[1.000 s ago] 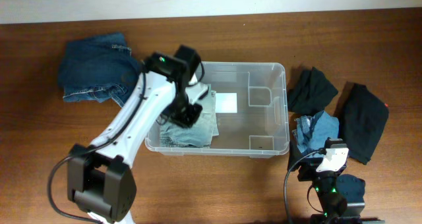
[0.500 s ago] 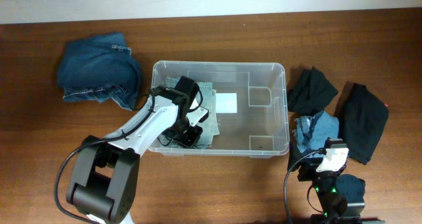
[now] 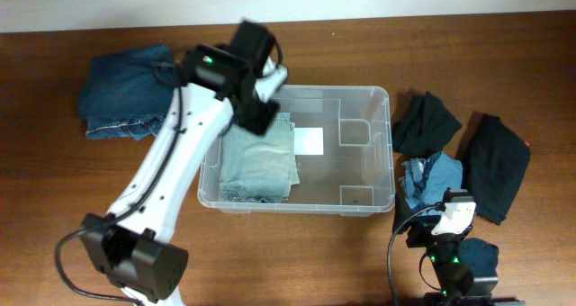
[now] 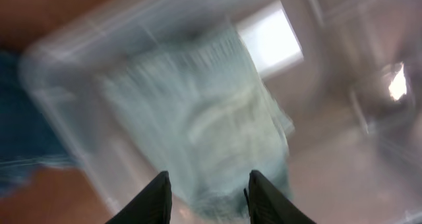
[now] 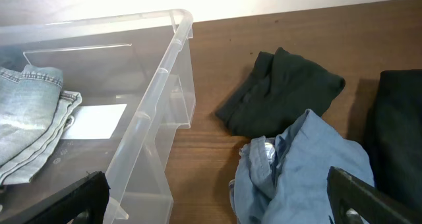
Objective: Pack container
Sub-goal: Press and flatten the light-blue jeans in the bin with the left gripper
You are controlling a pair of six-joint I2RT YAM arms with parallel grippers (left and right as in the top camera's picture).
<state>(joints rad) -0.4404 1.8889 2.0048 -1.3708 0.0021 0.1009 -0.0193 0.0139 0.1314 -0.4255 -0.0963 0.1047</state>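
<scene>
The clear plastic container (image 3: 385,153) stands mid-table, with a white label (image 3: 310,140) on its base. A folded light denim garment (image 3: 259,162) lies in its left half. My left gripper (image 3: 258,111) hovers above the bin's back-left part, open and empty. In the blurred left wrist view, the gripper (image 4: 208,188) is above the denim (image 4: 198,112), jaws apart. My right gripper (image 3: 447,207) rests low by the front right corner, open wide and empty. In the right wrist view, the gripper (image 5: 217,207) faces the bin wall (image 5: 173,72) and a light blue garment (image 5: 310,165).
A pile of dark blue jeans (image 3: 130,94) lies left of the bin. To its right lie two black garments (image 3: 427,121) (image 3: 495,162) and the light blue garment (image 3: 430,180). The wall edge runs along the back of the table.
My left gripper has lifted out of the bin and moved toward its back-left corner, leaving the light denim lying flat inside. The right arm has not moved.
</scene>
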